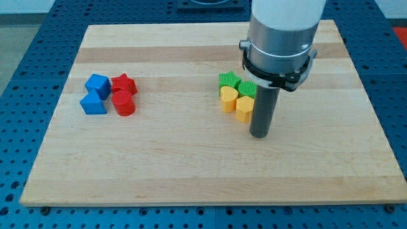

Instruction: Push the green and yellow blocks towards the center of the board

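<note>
Just short of the yellow block (244,108), my tip (259,135) rests.

A robot arm seen from its lower section only. The upper part is a wide, smooth cylinder, white to pale grey. Below it sits a silver-grey metal collar ringed by a thin black band or cable, with a small bolt-like lug at 9 o'clock and a bracket at 3 o'clock. From the collar's underside, at 6 o'clock, a straight dark grey rod extends, ending at my tip (259,136), flat and blunt.
</note>
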### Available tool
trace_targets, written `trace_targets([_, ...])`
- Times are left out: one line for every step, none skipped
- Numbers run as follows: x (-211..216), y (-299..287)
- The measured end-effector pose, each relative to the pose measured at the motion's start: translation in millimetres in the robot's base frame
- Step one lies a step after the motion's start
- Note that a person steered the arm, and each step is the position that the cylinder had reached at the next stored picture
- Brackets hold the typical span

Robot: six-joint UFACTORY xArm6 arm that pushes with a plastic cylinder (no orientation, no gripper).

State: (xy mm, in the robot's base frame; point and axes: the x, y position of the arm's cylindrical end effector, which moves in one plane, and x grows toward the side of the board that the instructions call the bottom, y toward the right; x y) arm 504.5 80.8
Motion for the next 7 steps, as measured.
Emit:
trace_targets([-1.5,0.7])
trace_targets([-2.5,1.8])
trace_targets([-7.6,1.9])
trace_targets([-10.1,1.9])
trace_targets([-12.0,1.9])
trace_targets([-12.6,1.7])
trace_targets([-13.4,0.4])
